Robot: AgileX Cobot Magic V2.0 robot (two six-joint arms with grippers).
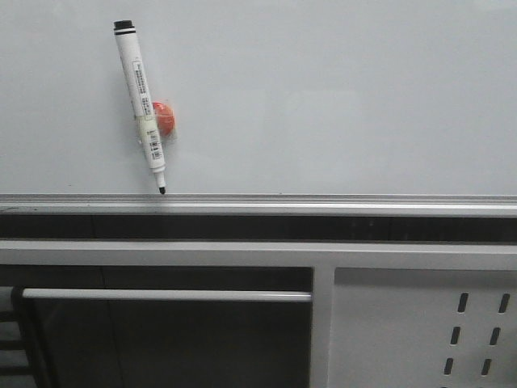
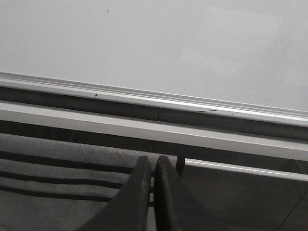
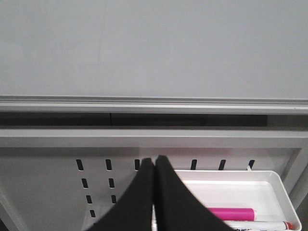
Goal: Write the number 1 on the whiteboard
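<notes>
Front view, whiteboard (image 1: 339, 89): fills the upper part, pale and glossy, silver rail along its lower edge, no stroke showing on it.
Front view, marker (image 1: 140, 97): white pen with black cap end up, tilted, tip down at the rail, stuck on the board at a red magnet (image 1: 164, 118).
Front view, metal panel (image 1: 420, 323): grey, slotted, below right.
Left wrist view, left gripper (image 2: 153, 166): dark fingers pressed together, holding nothing, below the board's rail; the board above is bare.
Right wrist view, right gripper (image 3: 154, 166): fingers pressed together, empty, before the slotted panel.
Right wrist view, tray (image 3: 281, 192): white, holding a pink marker (image 3: 231, 213) and a red-tipped pen (image 3: 269, 224).
</notes>
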